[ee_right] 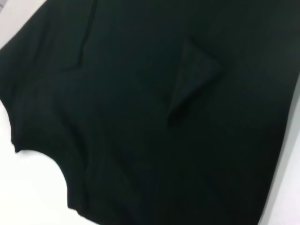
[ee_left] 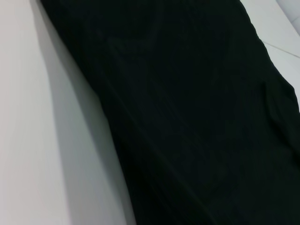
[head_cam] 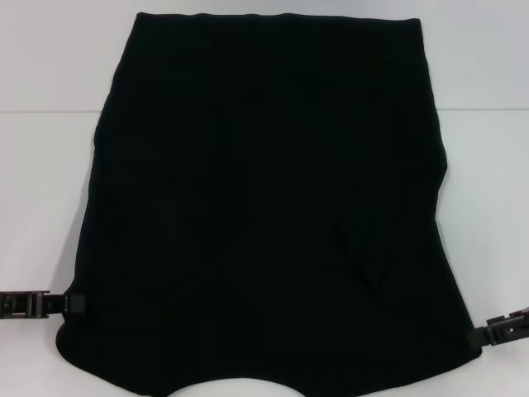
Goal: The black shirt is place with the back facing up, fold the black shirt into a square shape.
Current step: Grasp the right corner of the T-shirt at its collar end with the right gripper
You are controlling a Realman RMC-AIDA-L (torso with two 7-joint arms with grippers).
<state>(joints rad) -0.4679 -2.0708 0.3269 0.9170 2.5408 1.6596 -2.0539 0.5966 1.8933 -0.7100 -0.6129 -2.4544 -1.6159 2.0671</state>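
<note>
The shirt (head_cam: 264, 207) lay spread flat on the white bench (head_cam: 50, 182), filling most of your head view. Its straight edge was at the far side and a curved cutout sat on its near edge, in the middle. The sides had been turned in, so the outline ran as a tall block, a little wider near you than at the far end. No print showed; only plain black cloth faced up. A small raised crease stood right of centre in the near half, and your right wrist view showed it as a pointed flap of cloth (ee_right: 192, 79).

Your left pincer (head_cam: 76, 303) sat low on the bench at the shirt's near left corner, its tip right at the cloth edge. Your right pincer (head_cam: 481, 334) sat at the near right corner, likewise up against the edge. Whether either was clenched on the cloth or released, I cannot tell; the dark fingers merged with the dark fabric.

Your left wrist view showed only the shirt (ee_left: 187, 112) lying on the bench (ee_left: 42, 140), with one long side running slantwise across it.
</note>
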